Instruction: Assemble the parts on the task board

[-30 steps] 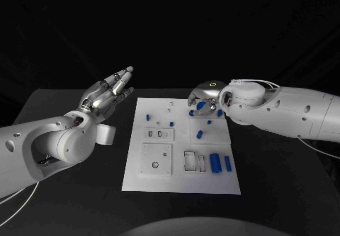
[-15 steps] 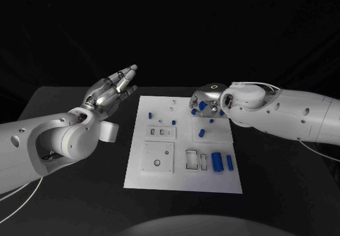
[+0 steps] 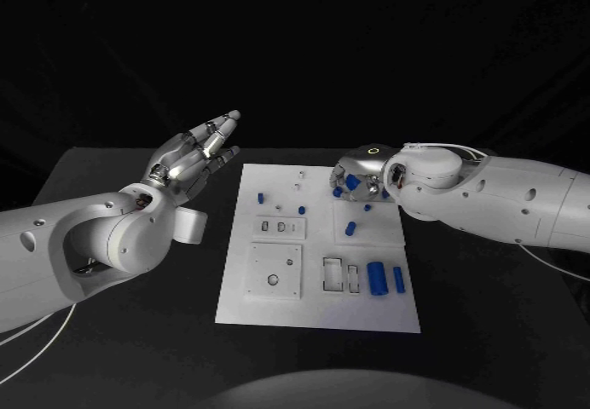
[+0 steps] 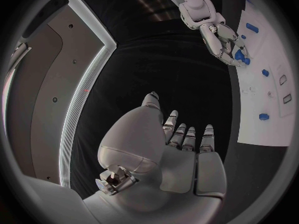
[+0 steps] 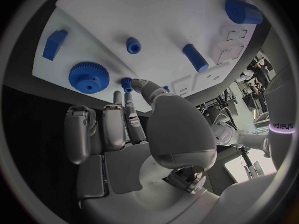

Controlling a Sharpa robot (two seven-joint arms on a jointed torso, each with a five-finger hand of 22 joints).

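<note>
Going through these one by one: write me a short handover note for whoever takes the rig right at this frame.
Left hand: raised beside the task board, fingers apart, holding nothing.
Right hand: over the board's far right corner, part open just above a small blue peg.
On the board: a blue gear by that hand, two blue cylinders lying near the front right, other small blue parts scattered.
Done: peg reached. Left: grasp it, seat it, then the loose parts.
</note>
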